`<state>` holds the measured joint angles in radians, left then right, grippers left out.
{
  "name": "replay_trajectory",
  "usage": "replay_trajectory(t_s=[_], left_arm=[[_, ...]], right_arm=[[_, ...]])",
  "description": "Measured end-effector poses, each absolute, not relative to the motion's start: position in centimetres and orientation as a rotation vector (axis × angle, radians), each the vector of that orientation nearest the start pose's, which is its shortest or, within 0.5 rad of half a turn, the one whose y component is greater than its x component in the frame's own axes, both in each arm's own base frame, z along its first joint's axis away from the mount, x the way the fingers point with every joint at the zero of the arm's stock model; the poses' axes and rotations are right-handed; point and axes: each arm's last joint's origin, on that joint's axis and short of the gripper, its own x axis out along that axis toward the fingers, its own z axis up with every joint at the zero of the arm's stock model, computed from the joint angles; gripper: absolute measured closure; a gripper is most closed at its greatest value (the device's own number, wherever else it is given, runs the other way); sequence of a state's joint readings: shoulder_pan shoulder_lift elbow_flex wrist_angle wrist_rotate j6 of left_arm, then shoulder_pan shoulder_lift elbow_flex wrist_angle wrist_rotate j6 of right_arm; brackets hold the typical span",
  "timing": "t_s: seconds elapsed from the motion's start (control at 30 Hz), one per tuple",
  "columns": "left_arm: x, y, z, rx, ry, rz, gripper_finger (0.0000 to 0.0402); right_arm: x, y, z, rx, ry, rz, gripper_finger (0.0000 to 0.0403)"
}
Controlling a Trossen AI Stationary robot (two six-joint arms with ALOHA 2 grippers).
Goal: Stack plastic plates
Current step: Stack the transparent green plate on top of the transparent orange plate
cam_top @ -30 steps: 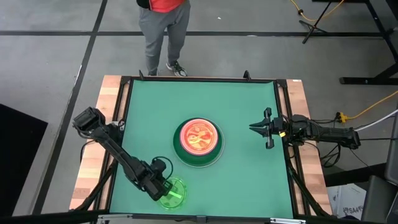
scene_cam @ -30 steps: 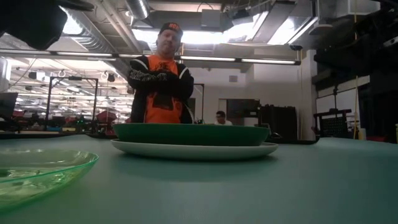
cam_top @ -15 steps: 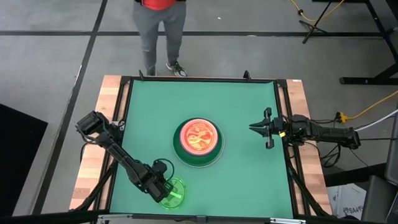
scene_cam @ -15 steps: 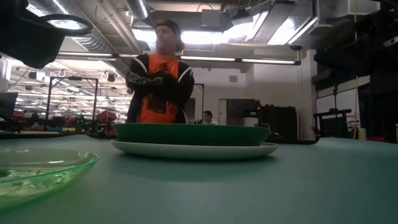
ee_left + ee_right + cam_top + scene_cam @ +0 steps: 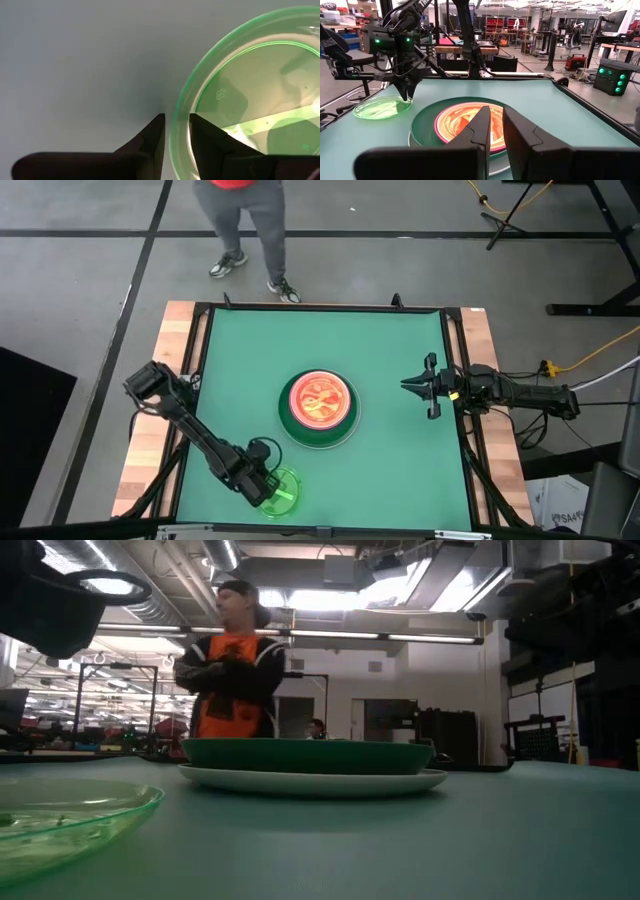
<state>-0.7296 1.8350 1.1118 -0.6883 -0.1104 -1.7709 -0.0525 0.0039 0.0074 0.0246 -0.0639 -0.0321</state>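
A stack of plastic plates sits mid-table: a dark green plate rests on a pale one, with a pink-rimmed plate and an orange plate nested inside. A translucent lime green plate lies flat near the table's near edge, left of centre. My left gripper points down over that plate's left rim, open, with one finger outside the rim and one over the plate's inside. My right gripper waits at the right edge, level, shut and holding nothing. My left gripper comes from above with its fingers on either side of the lime plate's left rim, one finger outside and one inside. I cannot tell whether either finger touches the rim. The plate lies on the table.
A person stands on the floor beyond the table's far edge. A black frame and wooden strips border the green mat. Open mat lies between the stack and the lime plate and across the far half.
My left gripper has sunk a little toward the lime plate's rim, still pointing down, its finger gap unchanged. The person behind the table has stepped toward the left.
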Motion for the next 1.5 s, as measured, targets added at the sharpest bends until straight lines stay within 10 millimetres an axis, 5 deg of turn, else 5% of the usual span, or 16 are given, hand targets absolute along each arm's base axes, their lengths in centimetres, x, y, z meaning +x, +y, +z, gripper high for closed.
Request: replay_trajectory(t_s=[0.33,0.67,0.83,1.5], left_arm=[[24.8,-21.7,14.0,-0.883,1.257,0.711,0.0323],[24.7,-21.7,14.0,-0.885,1.269,0.711,0.0394],[24.8,-21.8,14.1,-0.901,1.265,0.695,0.0399],[26.2,-20.0,18.5,-1.033,0.987,0.623,0.0401]], right_arm=[[9.7,-0.3,16.8,-0.034,-0.029,0.012,0.0363],[9.7,-0.3,16.8,-0.034,-0.029,0.012,0.0363],[9.7,-0.3,16.8,-0.034,-0.029,0.012,0.0363],[9.7,-0.3,16.8,-0.034,-0.029,0.011,0.0363]])
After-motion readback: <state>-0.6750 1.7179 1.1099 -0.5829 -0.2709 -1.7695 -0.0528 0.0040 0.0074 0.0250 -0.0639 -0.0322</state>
